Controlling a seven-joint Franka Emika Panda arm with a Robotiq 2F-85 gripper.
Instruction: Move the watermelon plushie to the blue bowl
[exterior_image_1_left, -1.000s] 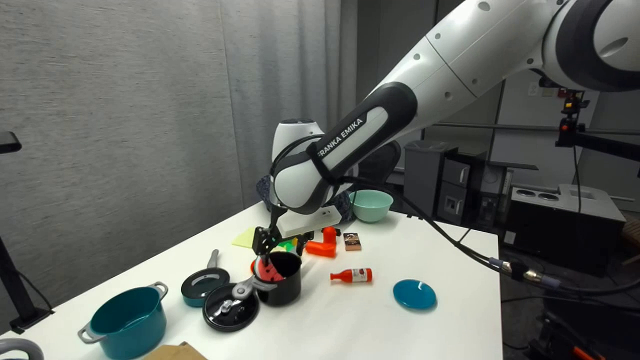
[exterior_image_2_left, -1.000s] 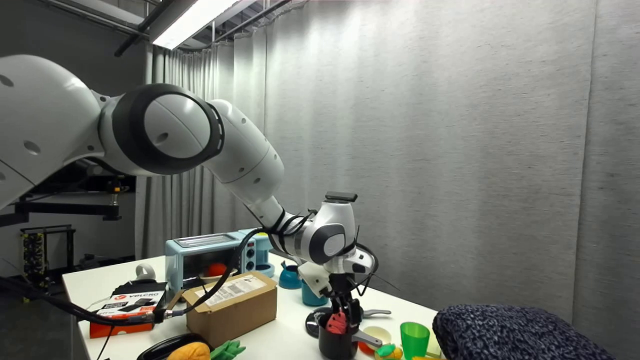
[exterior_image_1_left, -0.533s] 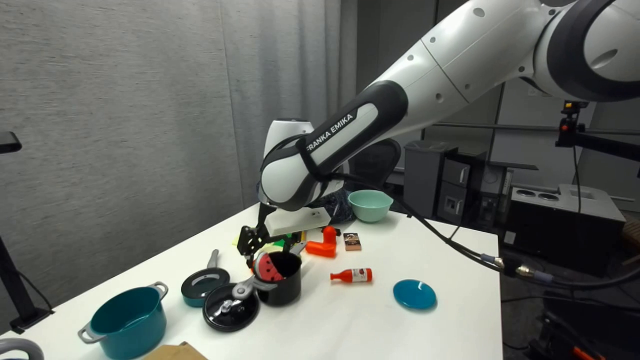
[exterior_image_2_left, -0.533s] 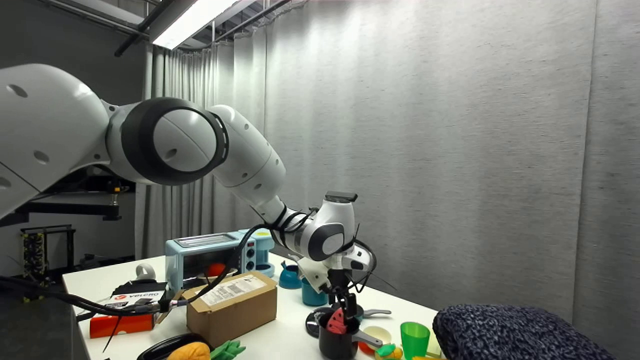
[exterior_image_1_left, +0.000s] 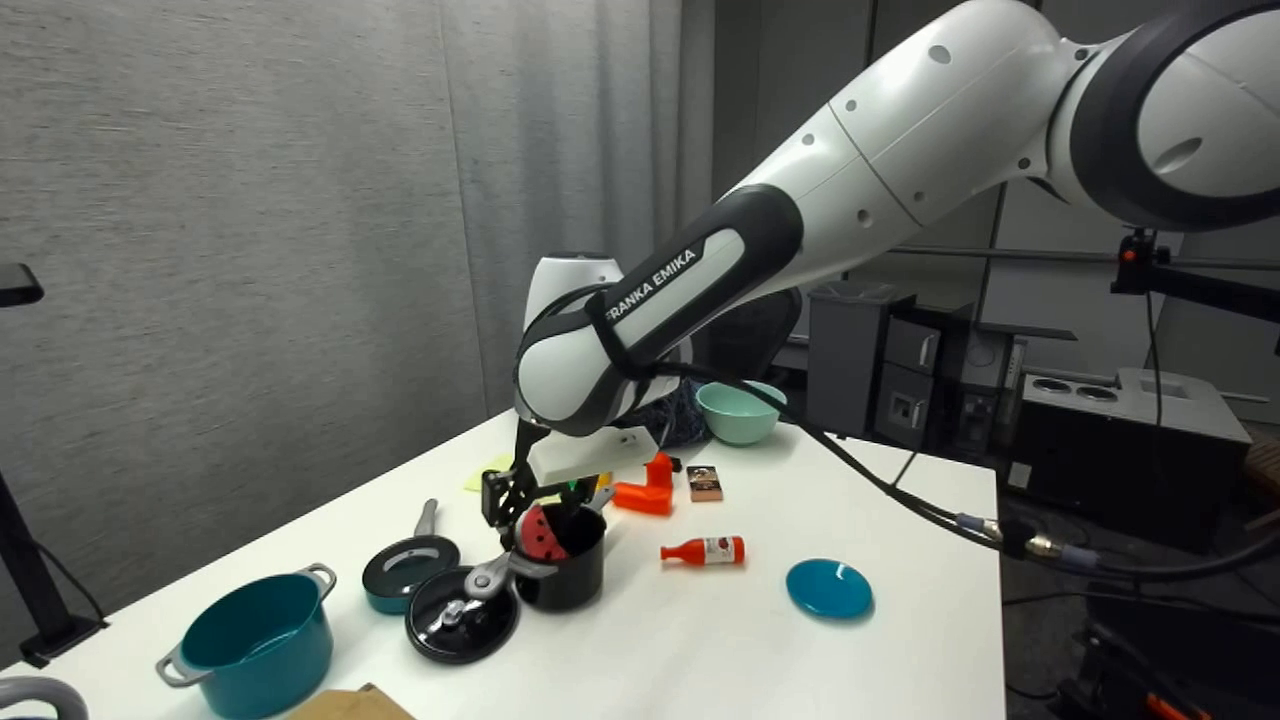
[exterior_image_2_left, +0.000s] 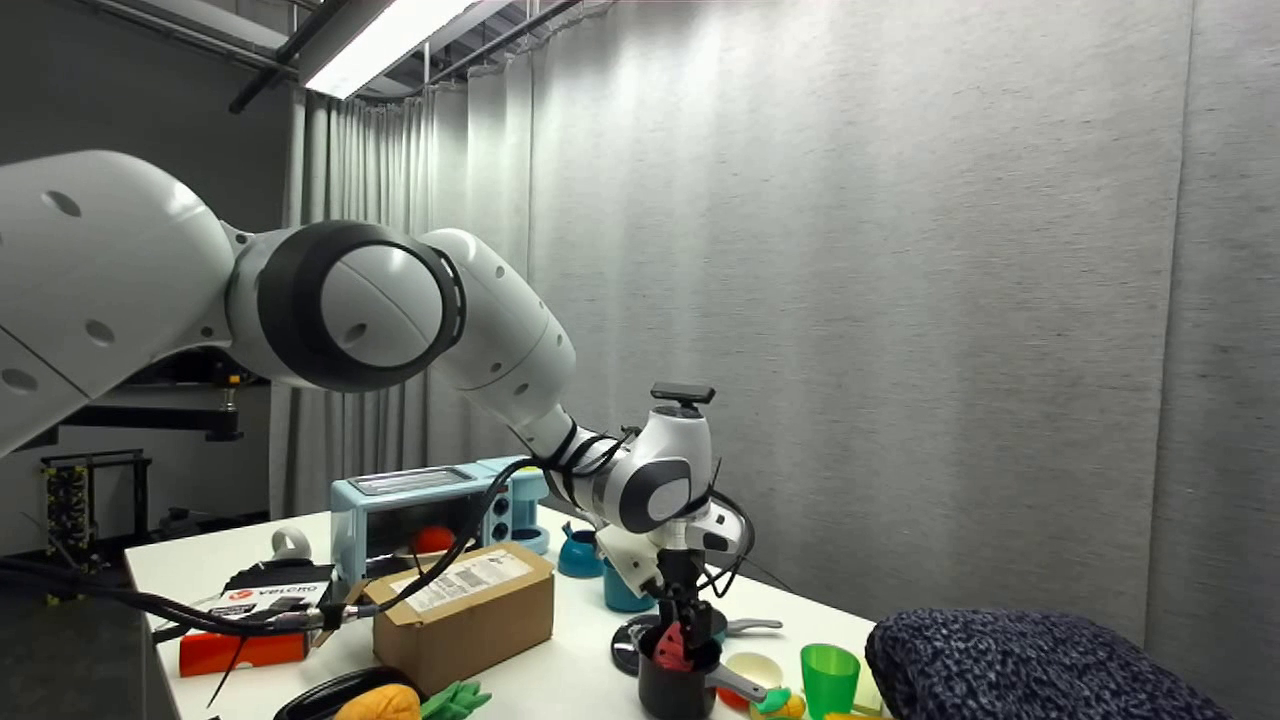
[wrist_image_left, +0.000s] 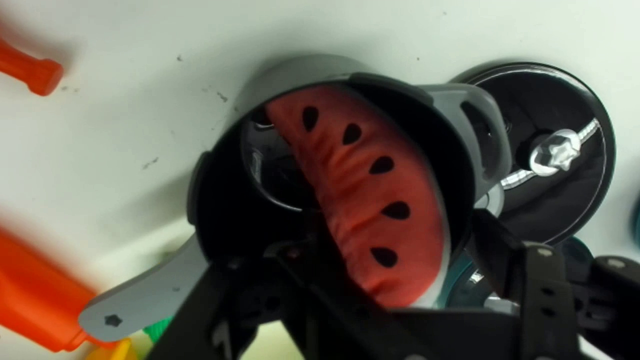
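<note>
Gripper (exterior_image_1_left: 540, 510) has dropped lower over the black pot (exterior_image_1_left: 570, 587) since prev. frame. Fingers (wrist_image_left: 495, 252) stand wide apart w/ no hold seen: one inside pot at the inner edge of the watermelon plushie (wrist_image_left: 360, 195), opp. one on rind side at the rim (inside or outside wall: can't tell). Plushie sits in pot; its near end lies btwn fingers, long axis approx. across closing dir. Probable next step: close on plushie. NB: pot wall may get pinched. Blue bowl (exterior_image_1_left: 735, 425) stands well apart on white table (exterior_image_1_left: 750, 650); orange toy (exterior_image_1_left: 640, 496) lies btwn. Grey curtain (exterior_image_1_left: 250, 250) behind.
</note>
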